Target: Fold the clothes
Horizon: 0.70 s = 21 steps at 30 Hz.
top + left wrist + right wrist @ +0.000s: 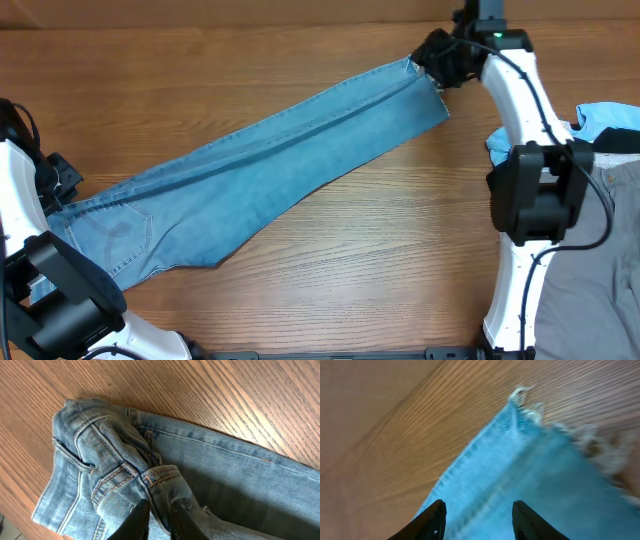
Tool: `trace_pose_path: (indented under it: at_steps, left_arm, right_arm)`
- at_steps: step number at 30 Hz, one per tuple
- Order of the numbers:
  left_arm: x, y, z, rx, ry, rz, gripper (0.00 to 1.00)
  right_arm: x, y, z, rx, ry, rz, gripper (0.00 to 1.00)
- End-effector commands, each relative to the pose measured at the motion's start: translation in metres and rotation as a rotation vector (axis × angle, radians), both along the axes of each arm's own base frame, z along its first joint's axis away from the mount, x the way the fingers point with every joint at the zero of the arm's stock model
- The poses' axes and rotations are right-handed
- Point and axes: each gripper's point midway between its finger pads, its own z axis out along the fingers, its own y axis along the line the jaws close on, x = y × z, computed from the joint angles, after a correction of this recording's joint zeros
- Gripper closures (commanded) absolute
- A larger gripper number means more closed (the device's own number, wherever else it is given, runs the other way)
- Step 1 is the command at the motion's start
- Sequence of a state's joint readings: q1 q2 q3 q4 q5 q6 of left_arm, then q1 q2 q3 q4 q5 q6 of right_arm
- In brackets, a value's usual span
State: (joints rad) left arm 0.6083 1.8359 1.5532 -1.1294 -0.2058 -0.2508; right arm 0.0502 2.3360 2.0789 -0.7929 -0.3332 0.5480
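The clothes here are light-blue denim jeans (280,150), legs laid together, stretched diagonally across the wooden table. The waist lies at the lower left and the frayed hems (432,88) at the upper right. My left gripper (62,180) is at the waist end. In the left wrist view, the left gripper (157,507) is shut on a bunched fold below the waistband (115,475). My right gripper (437,62) is over the hem end. In the right wrist view, the right gripper (479,507) stands open just above the denim (530,460), and the frayed corner (520,397) lies ahead of it.
A grey garment (600,250) lies at the right edge of the table. A sky-blue garment (600,118) sits just behind it, beside the right arm (530,190). Bare wood (380,250) shows in front of the jeans and behind them.
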Motion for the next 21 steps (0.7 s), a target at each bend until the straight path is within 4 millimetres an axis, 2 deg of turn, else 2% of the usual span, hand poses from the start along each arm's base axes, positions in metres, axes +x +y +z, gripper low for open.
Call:
trace_pose_path:
  at_steps: [1, 7, 12, 15, 17, 18, 21]
  left_arm:
    - [0.008, 0.0, 0.006, -0.007, -0.025, -0.023, 0.82]
    - [0.009, -0.002, 0.005, -0.02, -0.035, -0.026, 0.81]
    - [0.01, -0.002, 0.005, -0.018, -0.039, -0.027, 0.81]
    - [0.01, -0.002, 0.005, -0.019, -0.039, -0.027, 0.81]
    - [0.01, -0.002, 0.005, -0.021, -0.037, -0.027, 0.81]
    - [0.01, -0.002, 0.005, -0.021, -0.037, -0.027, 0.81]
    - [0.01, -0.002, 0.005, -0.021, -0.038, -0.027, 0.81]
  right_arm:
    - [0.005, 0.017, -0.038, 0.04, 0.078, -0.072, 0.53]
    - [0.004, 0.035, -0.067, 0.058, 0.128, -0.098, 0.52]
    - [0.002, 0.041, -0.08, 0.064, 0.155, -0.11, 0.53]
    - [0.002, 0.044, -0.087, 0.068, 0.159, -0.104, 0.68]
    - [0.001, 0.048, -0.089, 0.085, 0.168, -0.099, 0.88]
    - [0.002, 0.049, -0.088, 0.092, 0.162, -0.094, 0.93]
    - [0.013, 0.059, -0.076, 0.15, 0.1, -0.044, 0.96]
